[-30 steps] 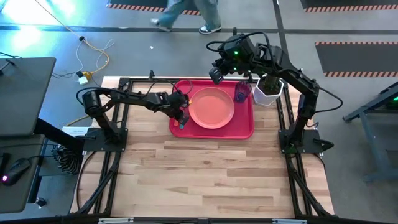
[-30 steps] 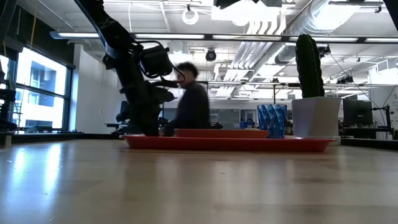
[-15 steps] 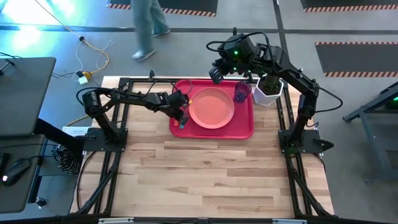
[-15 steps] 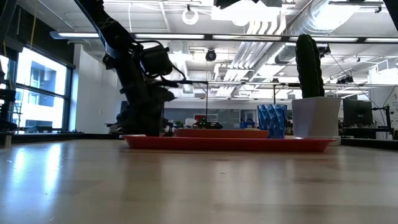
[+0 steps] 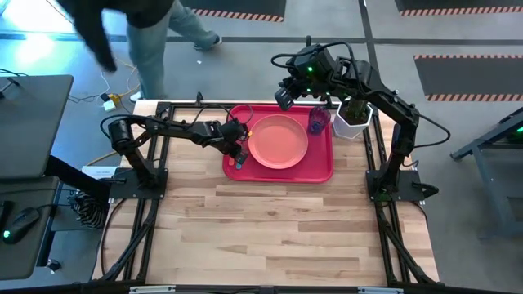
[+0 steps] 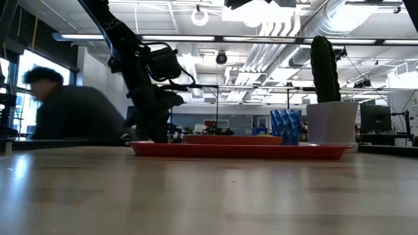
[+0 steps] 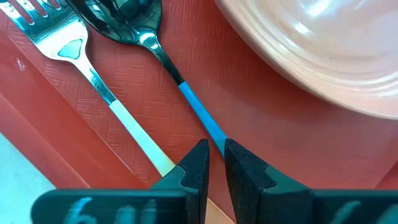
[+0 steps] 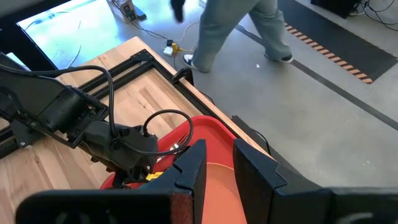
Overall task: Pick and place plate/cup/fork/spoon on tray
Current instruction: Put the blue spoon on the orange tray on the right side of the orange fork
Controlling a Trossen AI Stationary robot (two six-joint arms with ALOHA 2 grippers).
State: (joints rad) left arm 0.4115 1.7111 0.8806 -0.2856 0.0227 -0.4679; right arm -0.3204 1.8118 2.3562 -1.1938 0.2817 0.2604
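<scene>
The red tray (image 5: 327,175) lies at the table's far middle. On it are the pink plate (image 5: 278,140) in the middle and the blue cup (image 5: 317,121), upright near its far right corner. The spoon (image 7: 127,18) and the fork (image 7: 68,43) lie side by side on the tray floor left of the plate (image 7: 323,43). The fork's handle looks pale here. My left gripper (image 7: 213,163) is low over the tray's near left corner, shut on the spoon's handle. My right gripper (image 8: 219,165) hangs above the tray's far edge, slightly open and empty. My left gripper has the spoon's blue handle (image 7: 210,127) between its two fingers, near the handle's free end, which shows past the fingers. The fingers come from above, slanting in from the table's left. The spoon lies flat on the tray, its bowl pointing away from the fingers.
A white pot with a green cactus (image 5: 351,121) stands just off the tray's far right corner, close to the cup (image 6: 285,127). A person (image 5: 131,33) moves on the floor beyond the table's far left corner. Bare wood lies between the tray and the near edge.
Neither arm and nothing on the tray has moved. A person beyond the table's far edge has walked toward the left.
</scene>
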